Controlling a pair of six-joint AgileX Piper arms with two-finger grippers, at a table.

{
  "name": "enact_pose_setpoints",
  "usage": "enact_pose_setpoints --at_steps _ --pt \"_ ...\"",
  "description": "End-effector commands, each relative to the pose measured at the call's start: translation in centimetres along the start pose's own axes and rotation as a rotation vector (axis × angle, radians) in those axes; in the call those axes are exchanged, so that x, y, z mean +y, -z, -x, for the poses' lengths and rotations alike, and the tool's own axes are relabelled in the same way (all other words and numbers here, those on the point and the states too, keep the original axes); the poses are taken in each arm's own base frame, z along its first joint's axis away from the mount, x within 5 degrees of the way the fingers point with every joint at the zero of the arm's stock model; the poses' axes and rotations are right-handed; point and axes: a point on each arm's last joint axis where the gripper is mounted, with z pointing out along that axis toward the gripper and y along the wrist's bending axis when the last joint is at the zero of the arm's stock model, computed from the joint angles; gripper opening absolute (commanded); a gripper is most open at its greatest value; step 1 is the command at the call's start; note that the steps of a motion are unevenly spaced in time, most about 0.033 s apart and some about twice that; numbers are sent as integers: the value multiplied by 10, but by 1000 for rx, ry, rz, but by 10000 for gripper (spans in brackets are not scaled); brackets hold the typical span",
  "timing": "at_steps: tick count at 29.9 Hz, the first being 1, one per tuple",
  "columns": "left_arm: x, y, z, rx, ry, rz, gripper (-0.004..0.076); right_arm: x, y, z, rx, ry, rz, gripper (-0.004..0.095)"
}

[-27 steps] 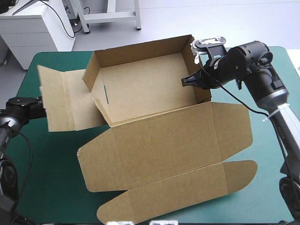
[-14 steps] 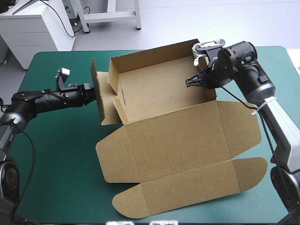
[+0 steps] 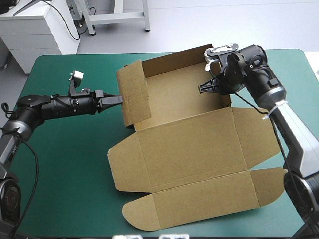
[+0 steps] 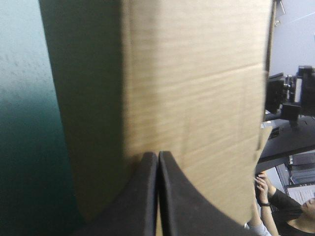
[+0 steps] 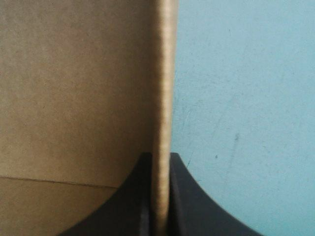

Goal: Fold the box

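Tools, black, fin-fingered: right tool (image 5: 160, 164) clamped on the upright right wall of the brown cut-board box (image 3: 189, 144), board edge between its fingers. The left tool (image 3: 114, 98) has fingers pressed together, tip against the raised left wall from outside. The box sits mid-table (image 3: 65, 164) on the teal-green cover, lid flat toward the near edge. Handling, judged: light, stiff across panels, yielding at creases, smooth; hold wall edges.

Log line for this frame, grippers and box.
left gripper: shut, tip at box left wall | right gripper: shut on right wall | lid: flat
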Motion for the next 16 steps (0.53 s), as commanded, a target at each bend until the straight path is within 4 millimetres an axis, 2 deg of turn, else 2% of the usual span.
enact_pose_setpoints --at_steps 1,4,9,11,14,16 --pt "-32 8 5 -35 -41 -108 -6 -5 29 3 -85 -11 -2 -20" --pt "-33 8 4 -27 -42 -113 53 -5 29 3 -85 -11 -4 -20" --pt "-33 8 4 -22 -42 -118 309 -5 28 3 -85 -9 -8 -20" --pt "-33 8 3 -17 -42 -124 379 -5 28 3 -85 -9 -8 -20" --pt "-36 9 3 -15 -36 -152 377 -5 28 3 -86 -9 -10 -20" --pt "-39 9 3 -19 -28 -183 344 -5 28 3 -86 -9 -10 -20"
